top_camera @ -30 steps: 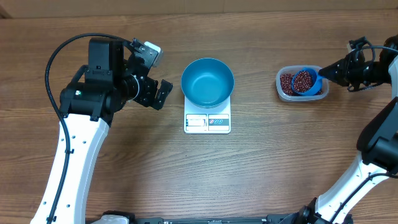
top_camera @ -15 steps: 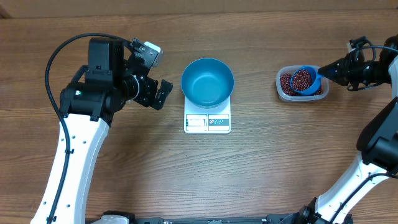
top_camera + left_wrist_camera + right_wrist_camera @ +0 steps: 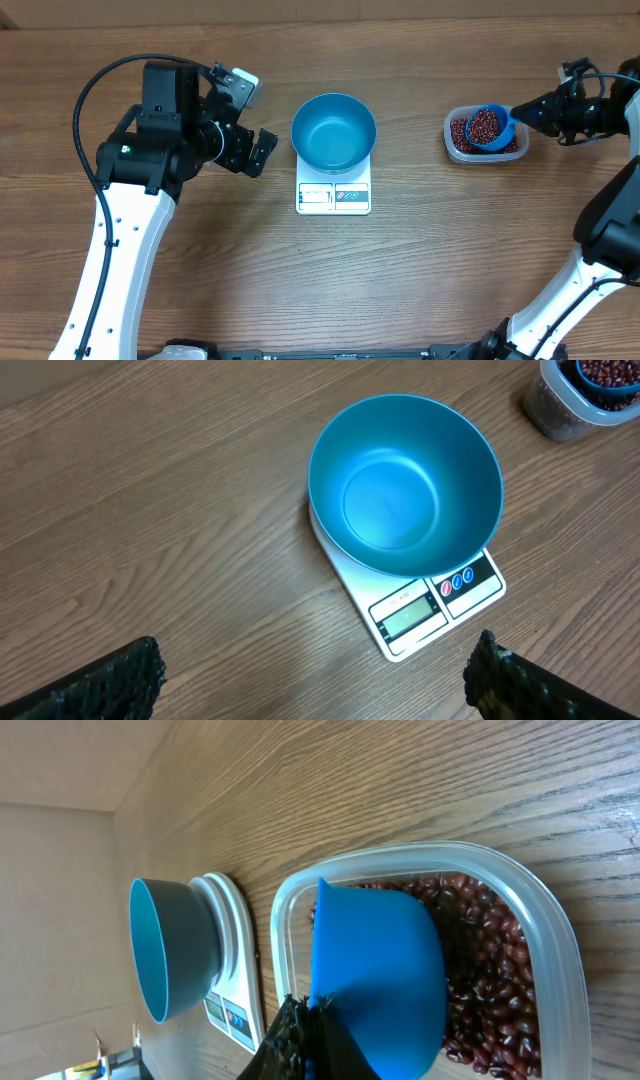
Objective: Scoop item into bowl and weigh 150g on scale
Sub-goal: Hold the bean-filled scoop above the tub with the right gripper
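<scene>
The empty blue bowl (image 3: 334,132) (image 3: 405,485) (image 3: 165,950) stands on the white scale (image 3: 333,197) (image 3: 430,610) (image 3: 235,980) at mid-table. At the right, dark red beans (image 3: 460,133) (image 3: 490,970) lie in a clear tub (image 3: 450,150) (image 3: 560,950). My right gripper (image 3: 516,117) (image 3: 305,1015) is shut on the handle of a small blue scoop (image 3: 505,135) (image 3: 375,975). The scoop is heaped with beans and sits over the tub. My left gripper (image 3: 253,120) (image 3: 315,660) hangs open left of the bowl, holding nothing.
The clear tub (image 3: 560,410) shows at the top right corner of the left wrist view. Bare wooden table (image 3: 420,270) lies in front of the scale and between the scale and the tub.
The right gripper has raised the bean-filled scoop slightly over the tub. The left arm, bowl and scale have not moved.
</scene>
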